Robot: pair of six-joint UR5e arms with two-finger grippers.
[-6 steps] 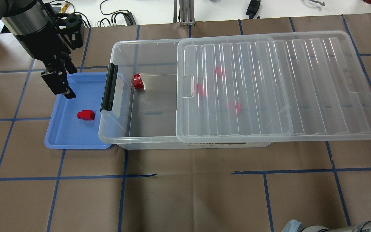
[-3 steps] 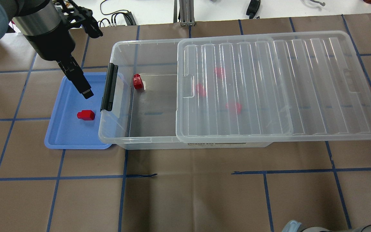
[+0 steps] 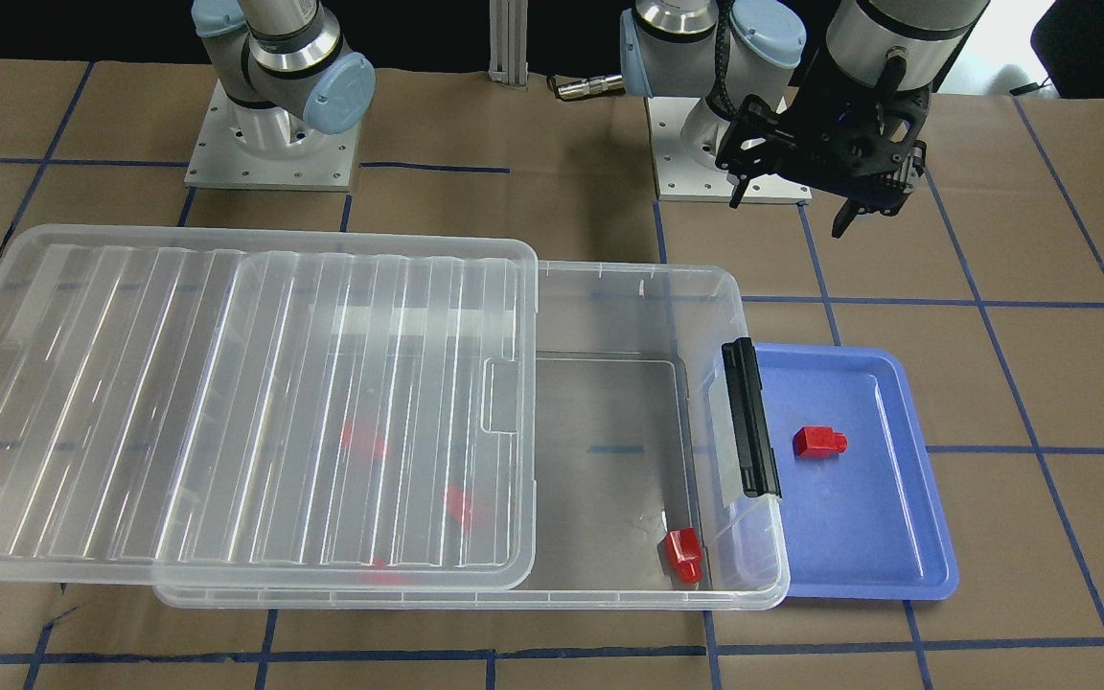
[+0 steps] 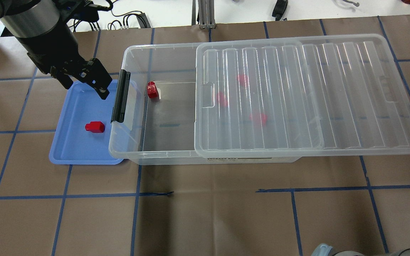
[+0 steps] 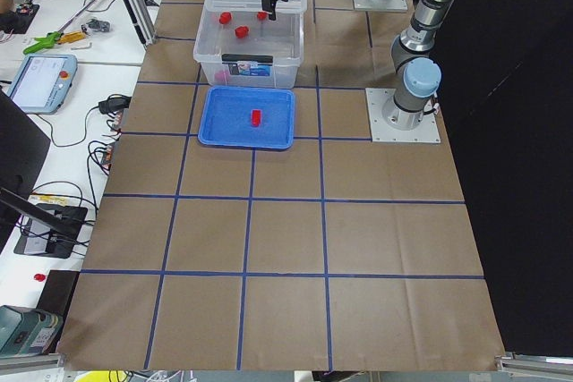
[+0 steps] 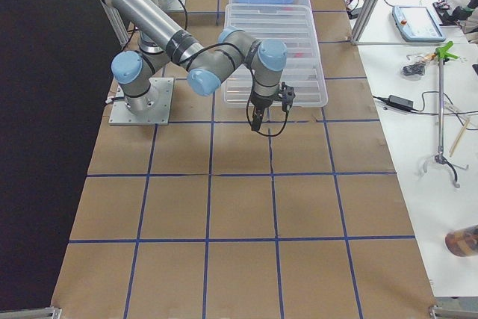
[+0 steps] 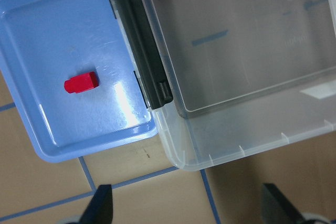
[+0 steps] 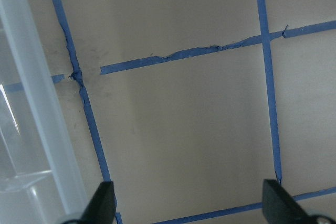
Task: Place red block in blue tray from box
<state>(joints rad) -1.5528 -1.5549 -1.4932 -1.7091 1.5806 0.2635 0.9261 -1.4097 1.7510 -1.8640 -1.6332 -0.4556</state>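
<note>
One red block (image 4: 95, 127) lies on its side in the tray (image 4: 84, 160), about mid-floor and touching no rim; so by my reading the placing step is done for that piece, and you stand between a drop and the next fetch; the left jaws hang over the box's near side, just beside the latch (image 4: 120, 96), spread wide with nothing between them, as the left wrist view shows; the right jaws, beyond the robot's-right end of the box (image 4: 162, 157), are wide and empty too, looking down on bare counter (image 8: 184, 129).

If you mean to bring another, the handiest is the second block (image 4: 151, 89), uncovered on the box floor at the far side, close to the latch-end wall; three more show only as pink blurs under the lid (image 4: 333, 89), which sits shifted toward the robot's right and leaves just the latch end open; you would need to stay clear of the latch and rim, cross over, then come down inside; that block sits near the wall, so turn the jaws to close along the wall rather than across it, or one side may strike plastic; I cannot tell which way its stub points, so check the wrist view before closing.
</note>
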